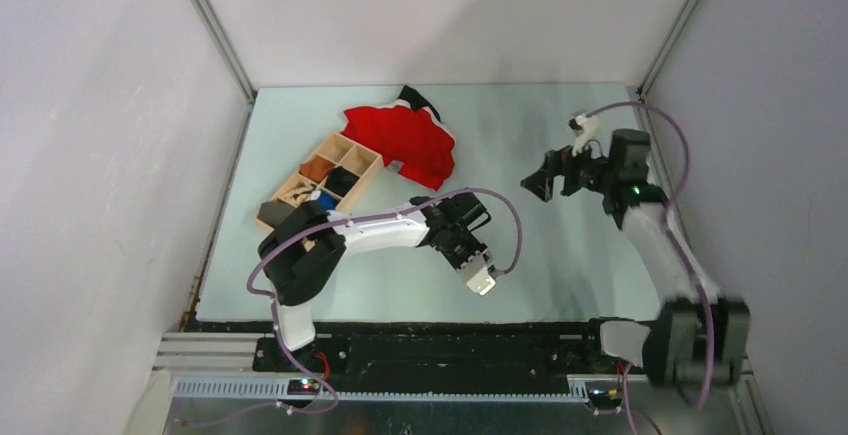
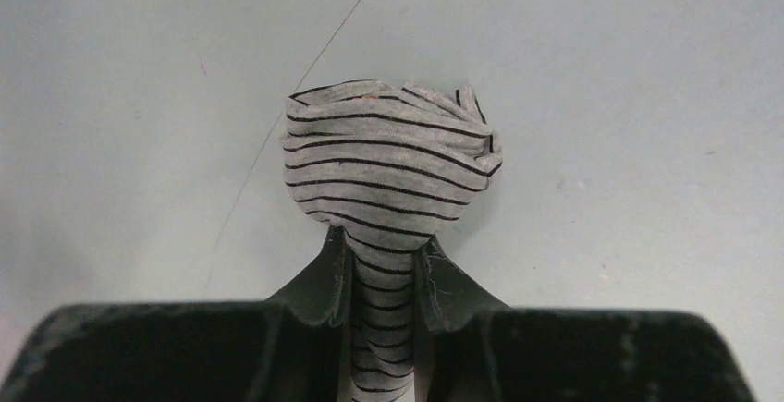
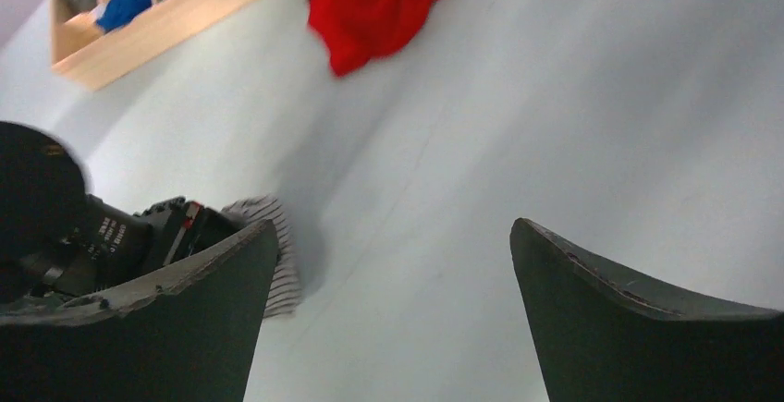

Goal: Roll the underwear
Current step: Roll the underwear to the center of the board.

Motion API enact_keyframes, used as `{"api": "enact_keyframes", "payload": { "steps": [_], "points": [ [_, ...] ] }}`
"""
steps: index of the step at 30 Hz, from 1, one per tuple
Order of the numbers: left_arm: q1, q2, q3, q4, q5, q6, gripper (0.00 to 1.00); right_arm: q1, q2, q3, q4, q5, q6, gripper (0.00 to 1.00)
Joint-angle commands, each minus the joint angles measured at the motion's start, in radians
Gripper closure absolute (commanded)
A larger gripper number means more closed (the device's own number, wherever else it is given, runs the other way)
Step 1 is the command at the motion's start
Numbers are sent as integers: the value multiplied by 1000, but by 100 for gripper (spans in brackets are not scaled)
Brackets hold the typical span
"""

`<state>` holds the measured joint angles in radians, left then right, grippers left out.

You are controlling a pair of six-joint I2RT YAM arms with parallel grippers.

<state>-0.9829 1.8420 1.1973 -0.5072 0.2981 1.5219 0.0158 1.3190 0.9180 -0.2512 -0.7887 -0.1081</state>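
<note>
Gripping balled grey-striped underwear [image 2: 388, 166] | left fingers [image 2: 319, 286] clenched on it | right fingers [image 3: 638, 328] spread

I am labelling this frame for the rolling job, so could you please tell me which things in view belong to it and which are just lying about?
Belongs to the job:
- the underwear, bunched into a roll
- the left gripper, shut on it
- the right gripper, open, off to one side

Just lying about:
- the red cloth
- the wooden tray of small items
</note>
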Motion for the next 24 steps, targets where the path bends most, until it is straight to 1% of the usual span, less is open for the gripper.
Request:
{"api": "enact_keyframes", "payload": {
  "steps": [1,2,3,4,5,6,7,8,9,10,11,12,13,14,15,16,17,18,19,20,21,22,23,24],
  "points": [
    [-26,90,70,-309,88,-217,100,0,-283,-126,89,244,-101,1],
    [-21,101,88,-334,109,-306,100,-5,-350,-133,45,251,-121,1],
    [-18,128,119,-343,158,-348,100,-6,-383,-147,-48,249,-130,1],
    [-5,141,132,-354,186,-430,100,-34,-453,-153,-95,230,-162,1],
    [10,164,150,-353,235,-467,100,-45,-492,-172,-186,217,-187,1],
    [19,185,156,-346,254,-536,100,-61,-567,-183,-229,187,-245,1],
    [38,194,162,-340,284,-562,100,-66,-609,-208,-312,154,-287,2],
    [50,212,165,-326,296,-607,100,-69,-696,-224,-349,139,-379,5],
    [72,222,172,-319,315,-626,100,-69,-741,-261,-405,120,-419,6],
    [86,245,177,-308,325,-664,100,-68,-832,-282,-426,111,-490,10],
    [107,257,190,-305,339,-681,100,-67,-874,-325,-457,80,-525,13],
    [115,278,198,-308,344,-701,100,-67,-951,-356,-471,54,-606,19],
    [125,288,213,-314,350,-704,100,-65,-980,-381,-484,8,-671,22],
    [128,301,220,-317,351,-707,100,-53,-1023,-395,-479,-13,-692,22],
    [132,306,232,-321,355,-707,100,-41,-1031,-427,-470,-40,-739,21],
    [134,319,245,-322,362,-710,100,6,-1025,-442,-471,-45,-765,19],
    [136,332,252,-328,367,-716,100,88,-987,-449,-473,-31,-814,17],
    [138,340,266,-331,375,-720,100,134,-964,-463,-462,-12,-838,17],
    [138,351,271,-333,377,-730,100,243,-908,-472,-444,52,-866,18],
    [139,356,277,-332,383,-734,100,299,-879,-495,-381,91,-870,19],
    [139,363,279,-332,385,-741,100,404,-833,-508,-339,174,-873,20],
    [139,366,282,-331,390,-743,100,449,-812,-541,-232,239,-874,19],
    [140,371,284,-332,390,-747,100,530,-773,-562,-174,270,-868,18],
    [139,373,287,-333,389,-749,100,563,-752,-598,-40,328,-863,16]
  ]
}}
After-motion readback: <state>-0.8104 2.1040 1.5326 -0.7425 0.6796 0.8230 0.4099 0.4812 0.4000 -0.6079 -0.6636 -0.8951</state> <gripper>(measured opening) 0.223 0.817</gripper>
